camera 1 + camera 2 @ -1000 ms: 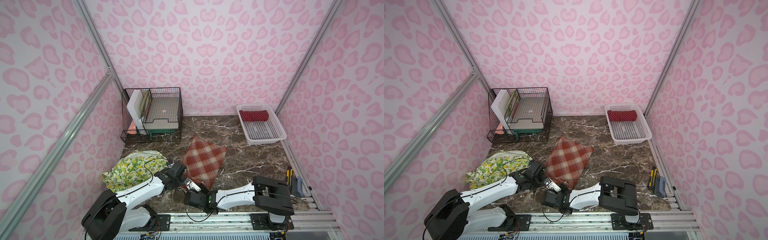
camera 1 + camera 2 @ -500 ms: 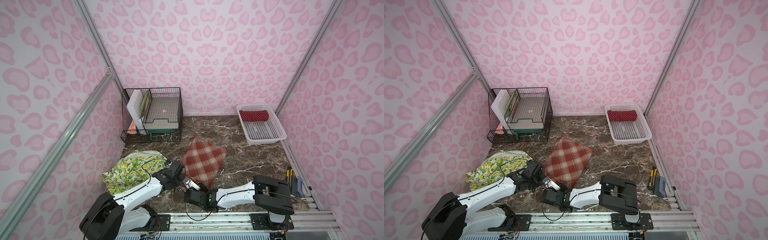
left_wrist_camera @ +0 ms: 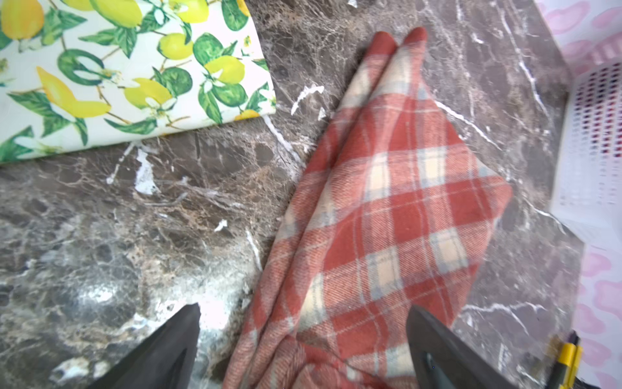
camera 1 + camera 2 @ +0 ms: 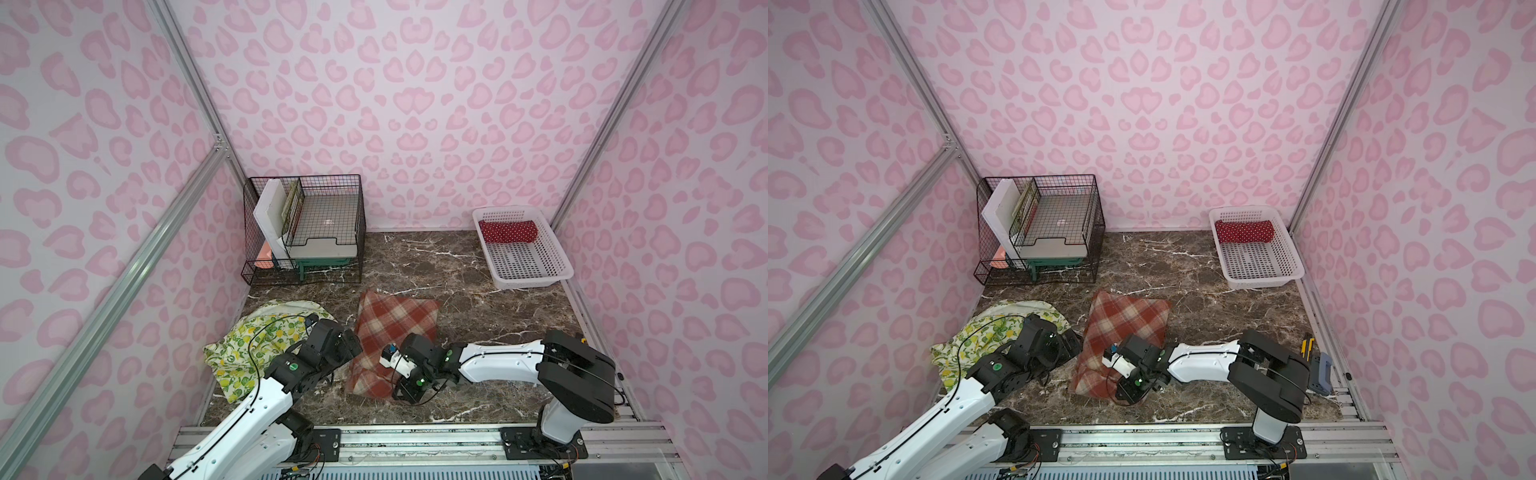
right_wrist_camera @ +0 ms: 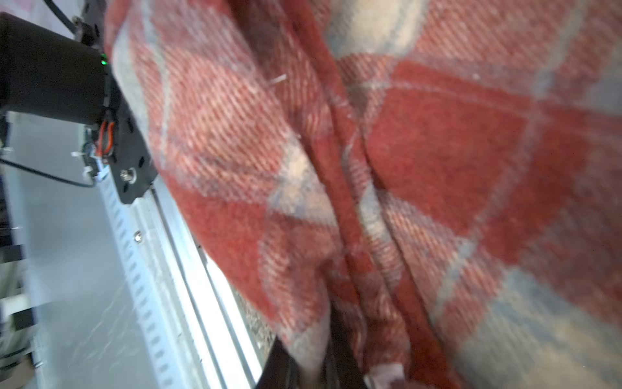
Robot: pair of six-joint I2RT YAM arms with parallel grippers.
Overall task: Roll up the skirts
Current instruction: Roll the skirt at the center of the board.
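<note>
The right gripper (image 5: 313, 363) is clamped on the near hem of the rust-red and beige plaid skirt (image 4: 395, 324), a fold of the woollen cloth pinched between its dark fingers (image 5: 279, 367) close to the desk's front edge. The left gripper (image 3: 303, 306) has its jaws wide apart and clasps nothing: one finger (image 3: 175, 336) is over bare marble and the other over the cloth, at the plaid skirt's left border. That skirt lies folded lengthwise in the middle of the brown marble desk (image 4: 478, 299), its far end towards the back. Just to its left, apart from it, the cream lemon-print skirt (image 4: 249, 332) lies crumpled by the left edge. In the back right corner the red polka-dot skirt (image 4: 507, 231) sits rolled at the far end of a white perforated plastic basket (image 4: 536, 282). A black wire rack (image 4: 361, 232) stands in the back left corner.
</note>
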